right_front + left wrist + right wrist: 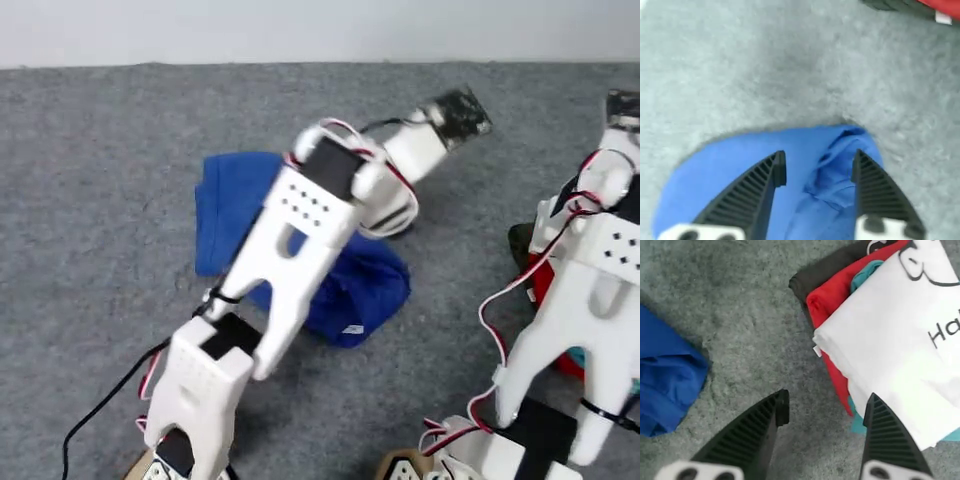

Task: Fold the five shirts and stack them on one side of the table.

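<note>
A crumpled blue shirt point(230, 215) lies in the middle of the grey table, partly under the left arm. My left gripper point(817, 167) hangs open well above it, its black fingers empty. At the right side sits a stack of folded shirts: a white one point(900, 335) on top, then teal, red point(827, 302) and a dark one lowest. My right gripper point(825, 412) is open over bare carpet beside that stack, holding nothing. The stack point(545, 290) peeks out red behind the right arm in the high view.
The table surface point(100, 180) is grey carpet, with a pale wall along its far edge. Red and black cables run along both white arms. Bare carpet point(750, 315) separates the blue shirt point(667, 375) from the stack.
</note>
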Robot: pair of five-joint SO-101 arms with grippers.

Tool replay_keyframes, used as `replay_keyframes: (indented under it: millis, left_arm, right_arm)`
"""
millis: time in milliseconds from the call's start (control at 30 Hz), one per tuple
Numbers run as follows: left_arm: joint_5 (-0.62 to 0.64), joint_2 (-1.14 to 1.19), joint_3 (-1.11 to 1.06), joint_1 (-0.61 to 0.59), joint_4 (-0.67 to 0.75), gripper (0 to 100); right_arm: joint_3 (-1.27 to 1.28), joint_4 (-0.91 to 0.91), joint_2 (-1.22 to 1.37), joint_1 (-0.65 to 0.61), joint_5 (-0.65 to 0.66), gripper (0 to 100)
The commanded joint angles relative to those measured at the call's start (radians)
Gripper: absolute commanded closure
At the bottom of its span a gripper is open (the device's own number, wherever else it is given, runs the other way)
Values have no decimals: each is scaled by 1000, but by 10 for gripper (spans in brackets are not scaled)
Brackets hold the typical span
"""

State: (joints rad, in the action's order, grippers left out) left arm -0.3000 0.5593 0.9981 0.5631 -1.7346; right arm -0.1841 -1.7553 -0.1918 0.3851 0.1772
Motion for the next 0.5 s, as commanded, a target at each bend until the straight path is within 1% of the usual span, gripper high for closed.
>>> replay_keyframes:
  millis: [0,100,233,367,467]
  left_arm:
    - [9,-92,38,-127,-9,806]
    - [9,-109,30,-302,-20,848]
    - [9,-143,30,-512,-20,890]
    - [9,-253,-33,-646,-21,893]
    - [9,-393,-163,-700,-20,893]
  right_arm:
    - [17,-38,-35,-51,9,749]
    - [74,-21,-25,-162,52,750]
    - [189,64,-25,-383,71,750]
    - [302,162,-25,-616,71,750]
    - [396,278,-25,-757,71,750]
